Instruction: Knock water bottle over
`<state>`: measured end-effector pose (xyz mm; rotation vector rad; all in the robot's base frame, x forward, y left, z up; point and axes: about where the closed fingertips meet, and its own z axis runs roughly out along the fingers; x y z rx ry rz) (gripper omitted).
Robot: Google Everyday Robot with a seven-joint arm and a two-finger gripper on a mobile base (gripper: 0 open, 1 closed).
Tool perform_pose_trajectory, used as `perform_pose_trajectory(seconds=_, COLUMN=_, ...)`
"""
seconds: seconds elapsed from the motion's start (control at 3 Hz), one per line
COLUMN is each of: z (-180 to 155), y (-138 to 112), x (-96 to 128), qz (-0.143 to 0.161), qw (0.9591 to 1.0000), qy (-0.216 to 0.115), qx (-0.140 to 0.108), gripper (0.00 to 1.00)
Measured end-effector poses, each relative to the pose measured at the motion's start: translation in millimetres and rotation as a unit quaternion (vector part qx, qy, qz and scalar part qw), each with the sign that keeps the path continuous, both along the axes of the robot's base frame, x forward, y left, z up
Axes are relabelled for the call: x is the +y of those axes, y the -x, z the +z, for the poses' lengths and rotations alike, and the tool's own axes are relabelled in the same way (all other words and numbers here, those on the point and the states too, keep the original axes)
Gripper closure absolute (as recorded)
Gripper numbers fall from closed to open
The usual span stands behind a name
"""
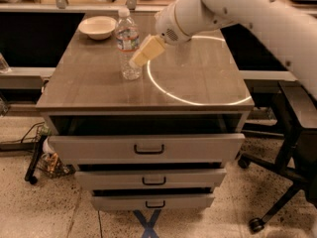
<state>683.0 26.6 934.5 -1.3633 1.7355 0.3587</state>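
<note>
Camera view: bottle (126, 38) stands upright on the left half of the cabinet top (89, 86), cap on, a little in front of a bowl (98, 27) at the back left corner. Bowl and bottle are apart.

Gripper (137, 60) reaches in from the right on the white arm, angled down and left. Its tan fingers read as one wedge with no gap showing, but they only overlap in this view: open, holding nothing. The tip overlaps the bottle's lower right side; touching or just beside it, cannot say which.

Task not done: bottle is vertical.

Risks, as judged from here:
- Contact point sits low on the body. A low push may slide the bottle across the smooth top instead of tipping it.
- Push direction runs leftward. The left edge is not far off, so a sliding or rolling bottle could drop to the floor.
- A push angled toward the back could send the bottle into the bowl.
- Round, ribbed wall: an off-centre touch may glance off and only spin it.
- Top drawer (146, 148) is ajar below the front edge; a forward roll could land there.
</note>
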Motion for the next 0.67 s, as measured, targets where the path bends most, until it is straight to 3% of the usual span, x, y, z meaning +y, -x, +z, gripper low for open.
perform_pose_trajectory(seconds=0.33, z=-2.6, y=-51.9, x=28.5, qz=-0.033, qw=0.9976, qy=-0.061, qx=0.006, gripper=0.0)
perform_pose_trajectory(seconds=0.67, z=-1.4, y=-79.5, x=44.8, qz=-0.065, qw=0.9924, qy=-0.102, qx=0.022, gripper=0.0)
